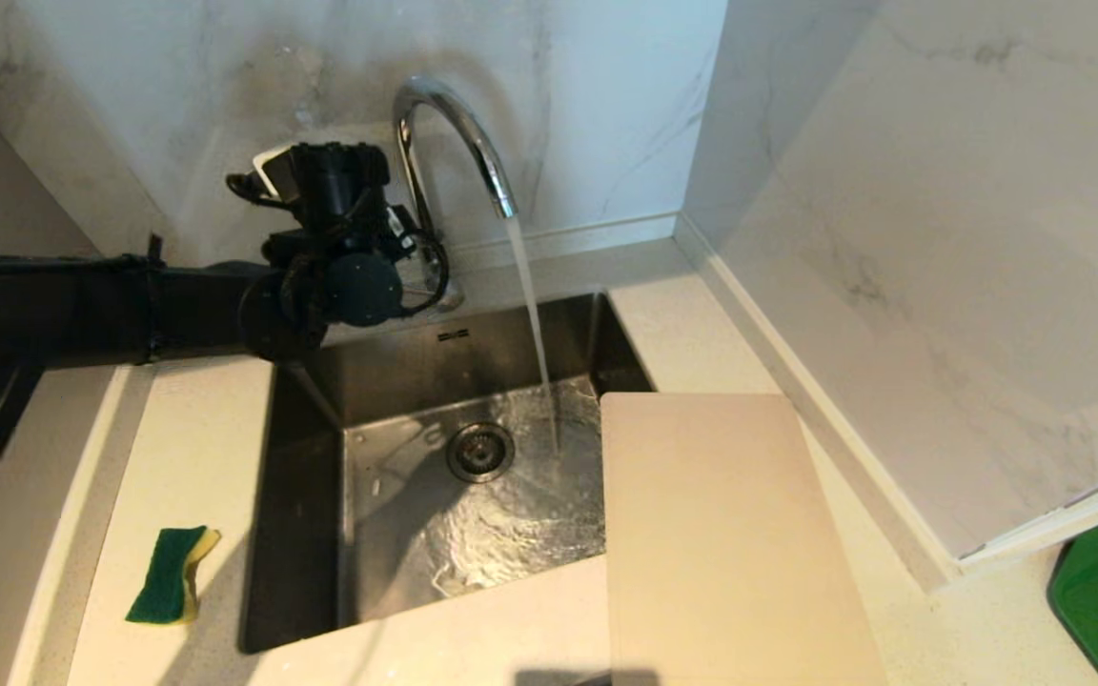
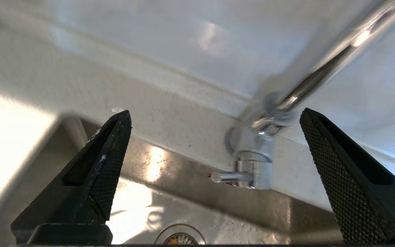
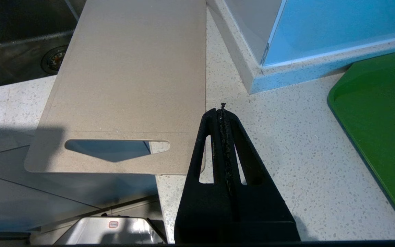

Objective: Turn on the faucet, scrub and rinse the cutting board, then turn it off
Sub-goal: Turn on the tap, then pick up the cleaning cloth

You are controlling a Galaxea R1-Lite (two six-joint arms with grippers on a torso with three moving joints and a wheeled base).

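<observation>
Water is seen running from the faucet (image 1: 454,143) into the sink (image 1: 387,381). The left arm is stretched in from the left, its end effector (image 2: 214,144) spread wide and empty just before the faucet's lever (image 2: 230,176). The right end effector (image 3: 222,113) is shut, empty, held above the desk (image 3: 286,147) beside the cutting board (image 3: 129,82), which is laid across the sink's right edge.

The faucet (image 1: 458,133) was glossy chrome, the sink (image 1: 387,362) brushed steel, wet and shiny. The board (image 1: 730,534) looked matt, finely grained plastic. My left fingers (image 2: 338,178) had knurled black pads. The counter (image 3: 286,144) was speckled stone.
</observation>
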